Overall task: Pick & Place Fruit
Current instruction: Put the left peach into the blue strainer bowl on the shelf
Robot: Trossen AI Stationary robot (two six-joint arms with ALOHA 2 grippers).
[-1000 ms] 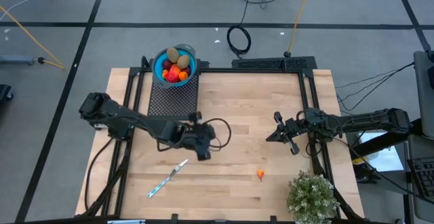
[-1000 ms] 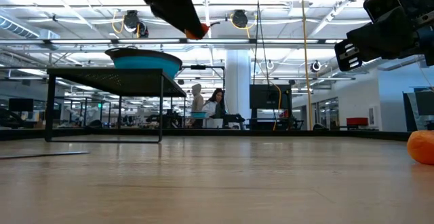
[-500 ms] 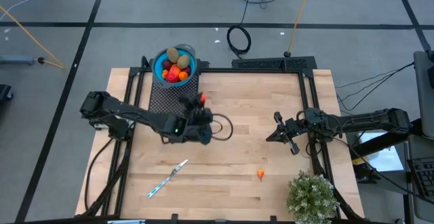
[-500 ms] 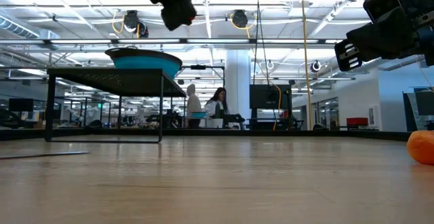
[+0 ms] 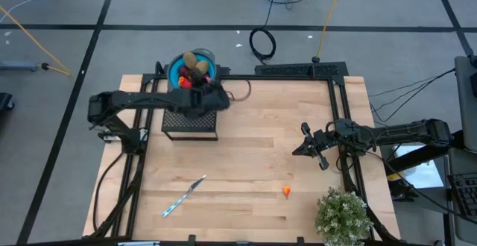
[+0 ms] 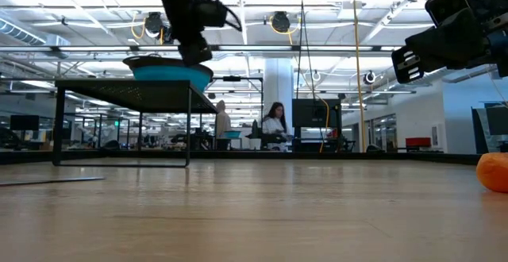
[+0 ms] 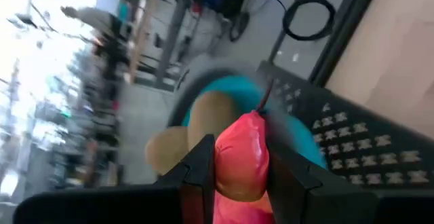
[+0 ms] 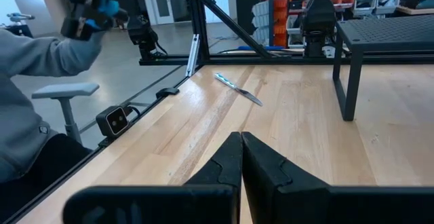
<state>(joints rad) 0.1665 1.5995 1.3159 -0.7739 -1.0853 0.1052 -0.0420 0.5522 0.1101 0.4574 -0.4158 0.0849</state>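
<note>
We judge ourselves at the placing step: our left gripper, fingers clamped on a glossy red-orange toy fruit, hangs over the blue plastic bowl of fruit, needing only release, while our right gripper waits shut.

Both arms are dark, near-black, built of blocky jointed links. A thin black cable loops loose off the left arm near its wrist. The right arm ends in two matte black wedge-shaped fingers on a broad dark bar.
</note>
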